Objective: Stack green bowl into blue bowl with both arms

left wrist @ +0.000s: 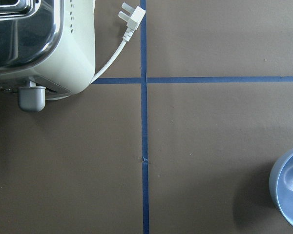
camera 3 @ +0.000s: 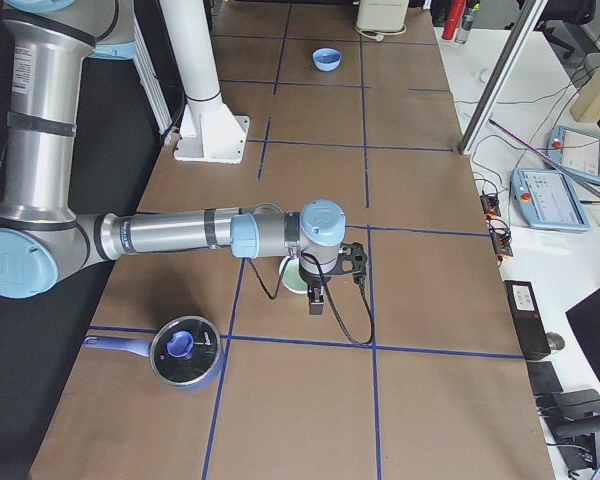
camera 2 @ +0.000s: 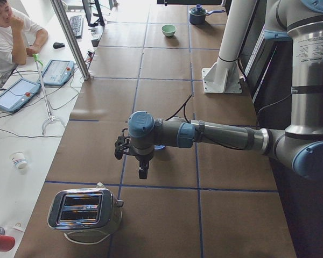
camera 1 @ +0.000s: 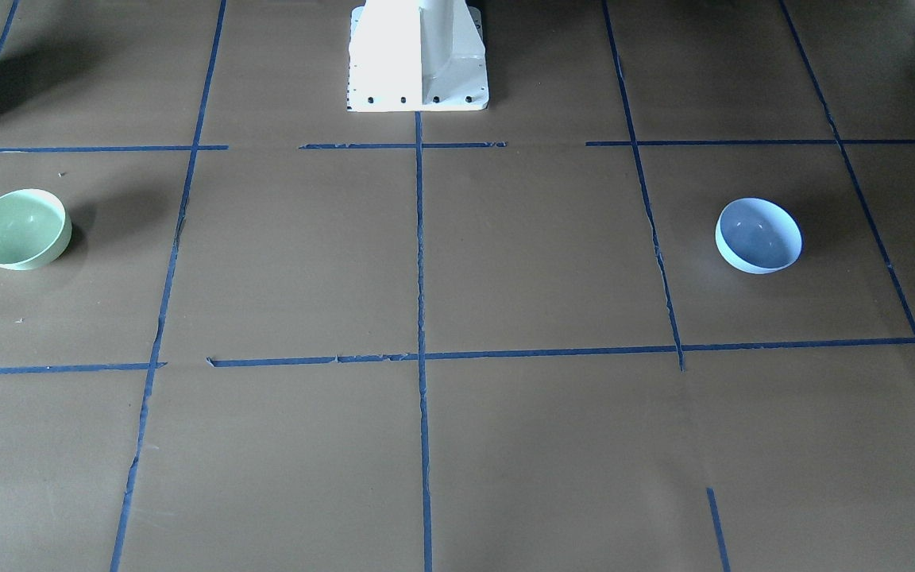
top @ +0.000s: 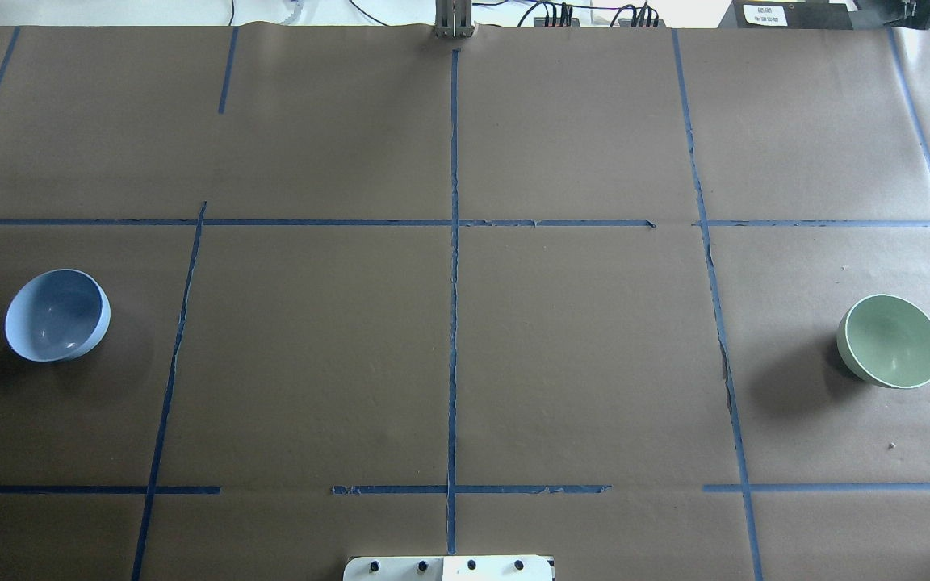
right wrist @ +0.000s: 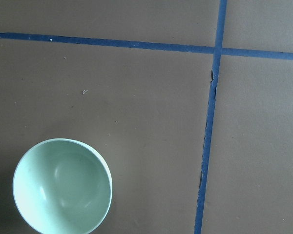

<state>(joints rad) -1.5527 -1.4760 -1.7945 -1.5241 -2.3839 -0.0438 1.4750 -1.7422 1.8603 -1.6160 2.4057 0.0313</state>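
Looking down, we find the blue bowl (top: 57, 315) middle left and the green bowl (top: 890, 340) middle right, well apart on the blue-taped brown table (top: 312, 363). A toaster (camera 2: 85, 209) and a lidded pot (camera 3: 185, 352) stand beyond them. Whether the left gripper (camera 2: 142, 171) and right gripper (camera 3: 318, 300) are parted, we cannot tell.

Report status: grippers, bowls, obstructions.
Grippers: left gripper, right gripper aloft near their bowls, open or shut unreadable. Pale mint-green bowl and pale periwinkle-blue bowl upright, far apart, untouched. Only blue tape lines between them.
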